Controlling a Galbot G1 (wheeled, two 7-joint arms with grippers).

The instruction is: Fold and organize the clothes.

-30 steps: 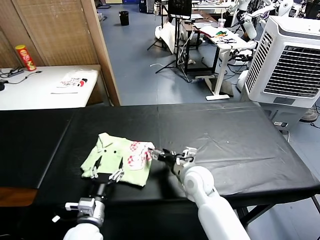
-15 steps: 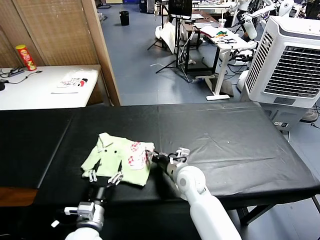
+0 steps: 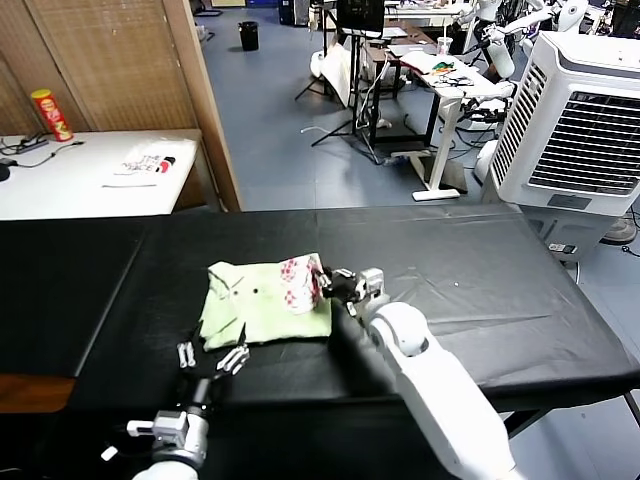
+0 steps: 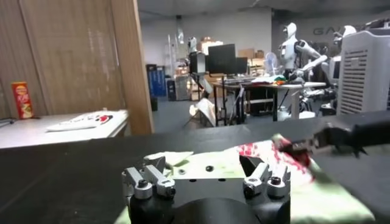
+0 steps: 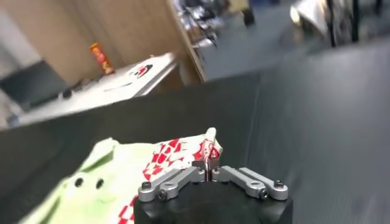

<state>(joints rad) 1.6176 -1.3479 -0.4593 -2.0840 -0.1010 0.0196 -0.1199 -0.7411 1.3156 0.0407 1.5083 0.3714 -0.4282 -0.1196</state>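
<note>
Fingers of the right gripper (image 3: 322, 284) are pinched on the red-and-white printed edge of the shirt (image 3: 262, 305), lifting that corner off the black worktop (image 3: 480, 270); the left gripper (image 3: 211, 356) hangs spread wide, empty, just short of the shirt's near hem. The shirt lies left of centre — pale green, soft and light, likely to sag and drag when pulled. Hems and corners look the best holds. Open cloth-covered room lies to the right.

Black table (image 3: 480, 290), blue floor (image 3: 290, 130), wooden partition (image 3: 120, 60)
</note>
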